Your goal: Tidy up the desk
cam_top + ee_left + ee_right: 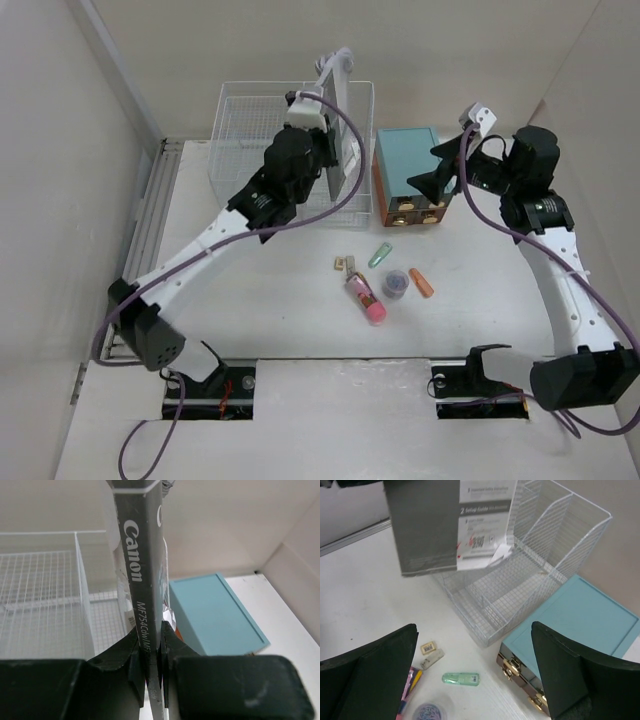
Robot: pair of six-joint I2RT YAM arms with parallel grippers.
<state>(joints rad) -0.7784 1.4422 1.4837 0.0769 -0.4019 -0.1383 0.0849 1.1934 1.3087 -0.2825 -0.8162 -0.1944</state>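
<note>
The white desk (pixel 270 300) holds a white wire basket (pixel 262 140) and a teal box with wooden drawers (pixel 408 170) at the back. My left gripper (pixel 156 665) is shut on the spine of a grey Canon manual (pixel 137 565) and holds it upright over the basket's right side (pixel 347 110). The manual (pixel 430 525) also shows in the right wrist view, above the basket (pixel 535 565). My right gripper (pixel 437 168) is open and empty, hovering over the front of the teal box (pixel 580 625).
Small items lie mid-desk: a pink tube (pixel 366 298), a green clip-like piece (pixel 380 254), a round tub of purple clips (pixel 396 283), an orange piece (pixel 421 283), a white eraser (pixel 349 263). White walls border the desk.
</note>
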